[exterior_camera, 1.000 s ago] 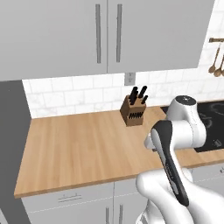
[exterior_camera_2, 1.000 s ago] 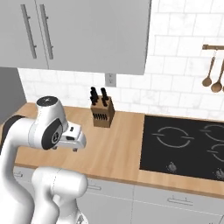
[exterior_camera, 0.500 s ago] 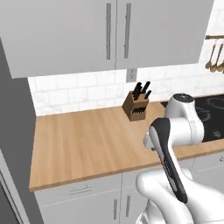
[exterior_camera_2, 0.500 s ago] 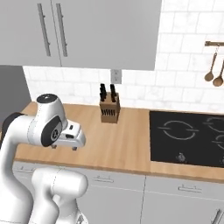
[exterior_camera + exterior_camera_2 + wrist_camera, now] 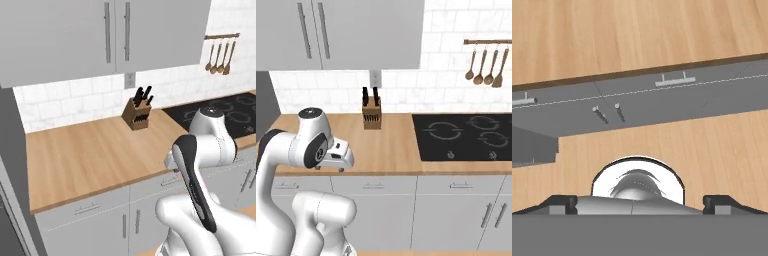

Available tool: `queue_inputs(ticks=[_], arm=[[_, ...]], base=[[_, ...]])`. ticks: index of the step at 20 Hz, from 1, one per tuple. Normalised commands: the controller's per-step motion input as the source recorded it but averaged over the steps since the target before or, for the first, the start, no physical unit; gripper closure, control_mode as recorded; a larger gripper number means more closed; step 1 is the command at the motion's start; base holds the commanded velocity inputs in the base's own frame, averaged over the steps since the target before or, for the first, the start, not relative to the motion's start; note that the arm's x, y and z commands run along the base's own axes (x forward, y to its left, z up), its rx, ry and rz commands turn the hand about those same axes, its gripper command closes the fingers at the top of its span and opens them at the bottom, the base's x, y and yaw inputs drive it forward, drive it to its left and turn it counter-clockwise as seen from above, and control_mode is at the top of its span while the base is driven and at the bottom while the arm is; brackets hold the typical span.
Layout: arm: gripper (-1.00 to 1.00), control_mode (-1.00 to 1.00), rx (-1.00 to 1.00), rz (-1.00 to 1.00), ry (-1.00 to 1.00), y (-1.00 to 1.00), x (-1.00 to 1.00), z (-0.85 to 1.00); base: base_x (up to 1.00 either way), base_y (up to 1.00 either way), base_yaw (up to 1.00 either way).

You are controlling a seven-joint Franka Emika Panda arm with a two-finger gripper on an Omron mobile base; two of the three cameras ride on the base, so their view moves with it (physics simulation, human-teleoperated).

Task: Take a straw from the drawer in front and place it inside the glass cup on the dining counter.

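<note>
Drawer (image 5: 674, 79) fronts below the wooden countertop (image 5: 95, 150) stay closed; we see our fingers (image 5: 639, 202) spread wide, holding nothing.

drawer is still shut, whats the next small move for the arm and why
Probably lower the open claw toward the drawer and line it up on the silver handle. The drawer front sits closed under the wood countertop, and the claw is above it, holding nothing.

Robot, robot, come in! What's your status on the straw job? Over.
Claw open, empty, at the light-wood counter front edge. Light grey flat-fronted drawer with silver bar handle shut. Wooden knife block far back, not blocking.
</note>
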Motion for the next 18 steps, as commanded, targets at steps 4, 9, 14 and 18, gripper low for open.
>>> queue_inputs(ticks=[4, 9, 14, 18], arm=[[-1.00, 1.00, 0.00, 0.00, 0.00, 0.00, 0.00, 0.00], [-1.00, 1.00, 0.00, 0.00, 0.00, 0.00, 0.00, 0.00], [-1.00, 1.00, 0.00, 0.00, 0.00, 0.00, 0.00, 0.00], [-1.00, 1.00, 0.00, 0.00, 0.00, 0.00, 0.00, 0.00]], base=[[-0.19, 0.67, -0.24], [-0.23, 0.53, -0.21], [-0.28, 0.38, -0.20], [-0.31, 0.23, -0.21]])
